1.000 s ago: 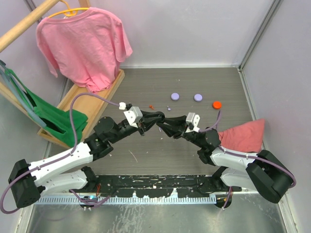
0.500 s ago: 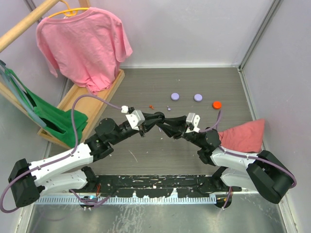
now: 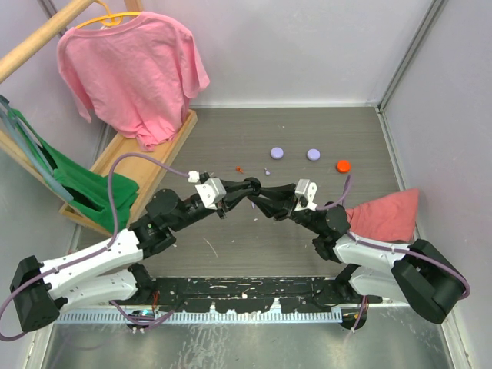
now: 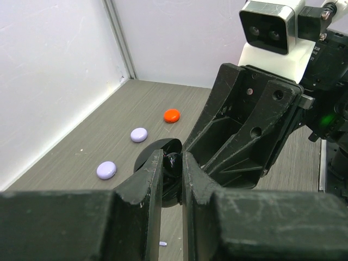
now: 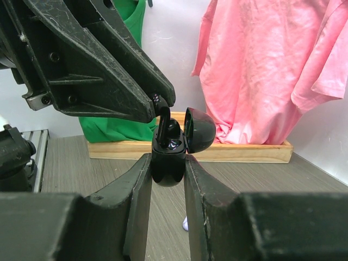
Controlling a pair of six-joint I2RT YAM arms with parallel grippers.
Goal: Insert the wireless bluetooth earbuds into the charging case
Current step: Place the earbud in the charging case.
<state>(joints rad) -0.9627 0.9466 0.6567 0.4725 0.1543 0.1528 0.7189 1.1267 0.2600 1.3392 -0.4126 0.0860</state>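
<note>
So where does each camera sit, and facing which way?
Top external: above and behind the arms, looking down at the table; left gripper and right gripper meet.
Left wrist: behind its own fingers, facing the right gripper and lilac discs.
Right wrist: behind its own fingers, facing the left gripper and pink shirt.
Both wrist views share the open charging case.

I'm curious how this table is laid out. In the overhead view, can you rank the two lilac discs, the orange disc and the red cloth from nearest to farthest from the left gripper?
1. Left lilac disc, just beyond the left gripper, slightly right.
2. Right lilac disc, farther right.
3. Orange disc, right again.
4. Red cloth, by the right wall.
</note>
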